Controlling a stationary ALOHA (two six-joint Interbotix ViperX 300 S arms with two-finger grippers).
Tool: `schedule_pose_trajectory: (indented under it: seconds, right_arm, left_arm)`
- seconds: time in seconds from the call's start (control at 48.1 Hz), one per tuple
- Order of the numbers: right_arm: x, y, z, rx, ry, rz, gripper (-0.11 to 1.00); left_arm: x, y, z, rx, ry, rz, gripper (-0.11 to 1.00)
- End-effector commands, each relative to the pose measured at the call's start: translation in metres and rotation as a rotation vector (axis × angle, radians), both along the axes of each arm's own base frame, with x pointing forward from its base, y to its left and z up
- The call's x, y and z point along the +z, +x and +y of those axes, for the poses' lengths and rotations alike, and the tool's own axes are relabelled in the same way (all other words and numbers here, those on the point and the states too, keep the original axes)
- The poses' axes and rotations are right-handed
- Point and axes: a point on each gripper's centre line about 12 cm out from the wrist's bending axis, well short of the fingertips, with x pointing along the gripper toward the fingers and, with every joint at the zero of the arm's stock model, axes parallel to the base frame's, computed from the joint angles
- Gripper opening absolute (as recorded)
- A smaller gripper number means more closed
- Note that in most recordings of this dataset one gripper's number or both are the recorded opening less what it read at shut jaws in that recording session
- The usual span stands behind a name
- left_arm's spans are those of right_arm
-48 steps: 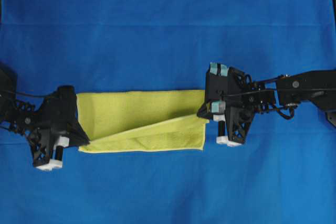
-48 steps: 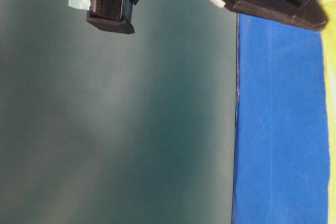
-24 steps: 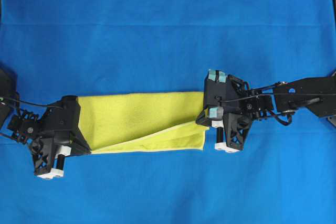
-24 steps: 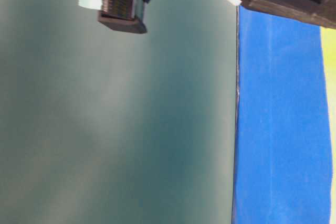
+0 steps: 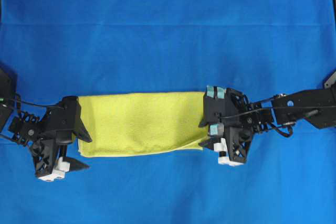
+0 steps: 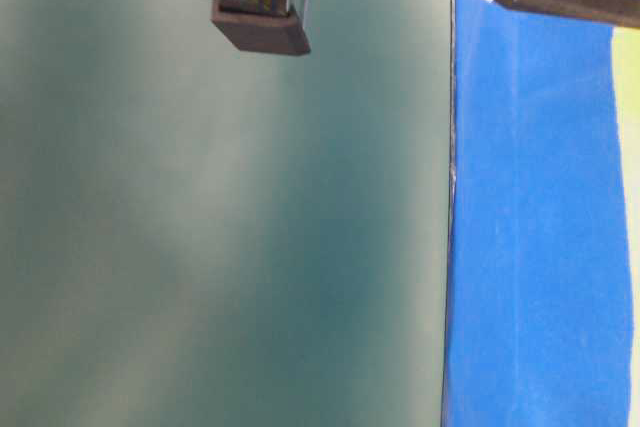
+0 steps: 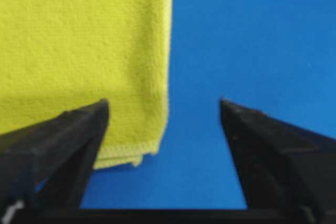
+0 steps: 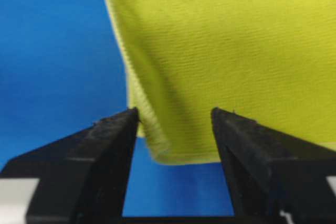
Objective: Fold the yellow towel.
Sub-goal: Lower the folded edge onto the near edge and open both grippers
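Overhead view: yellow towel (image 5: 139,124) folded into a long horizontal band, lying flat on the large blue cloth (image 5: 168,30) a little below its middle, well clear of every edge; near right corner of the band slightly lifted and rumpled, near long edge slanting up toward that corner. Left gripper (image 5: 79,150) at the towel's left end, jaws spread wide apart and clamped on nothing, one finger over the near left corner, the other out over bare blue. Left wrist view: towel's corner (image 7: 126,156) with doubled hem layers lying just beside the left finger (image 7: 63,145), right finger (image 7: 273,156) over blue cloth only. Right gripper (image 5: 211,136) at the towel's right end, jaws likewise parted, nothing gripped. Right wrist view: rumpled corner (image 8: 173,145) sagging between the two black fingers (image 8: 100,156), whether touching either could not be told. Table-level view: mostly blurred grey-green background, strip of blue cloth on the right, sliver of yellow at the far right margin.
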Motion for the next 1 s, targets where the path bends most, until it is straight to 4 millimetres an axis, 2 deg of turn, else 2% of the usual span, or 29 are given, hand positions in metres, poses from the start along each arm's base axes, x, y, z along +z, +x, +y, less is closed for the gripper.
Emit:
schedule_pose_trajectory:
  seconds: [0.0,0.104,0.187,0.353,0.561,0.707,0.977]
  right_arm:
    - [0.018,0.005,0.009,0.009,0.024,-0.056,0.59]
    - [0.032,0.004,0.01,0.025,0.022,-0.096,0.6]
    - [0.042,0.004,0.002,0.025,0.004,-0.128,0.6]
    - [0.045,0.009,-0.039,-0.075,-0.021,-0.137,0.6]
    - [0.034,0.009,-0.076,-0.165,-0.046,-0.092,0.6]
    - [0.022,0.012,-0.084,-0.179,-0.059,-0.059,0.6]
    - [0.002,0.014,-0.091,-0.196,-0.062,-0.005,0.6]
  left_arm:
    - [0.009,0.002,-0.006,-0.004,-0.023,-0.025,0.85]
    - [0.015,0.002,-0.005,-0.002,-0.03,-0.039,0.78]
    - [0.022,0.003,0.002,0.011,-0.027,-0.059,0.77]
    - [0.03,0.008,0.034,0.079,0.016,-0.099,0.77]
    - [0.028,0.013,0.068,0.135,0.095,-0.108,0.77]
    - [0.023,0.012,0.083,0.16,0.13,-0.096,0.77]
    - [-0.002,-0.001,0.107,0.238,0.153,-0.026,0.77]
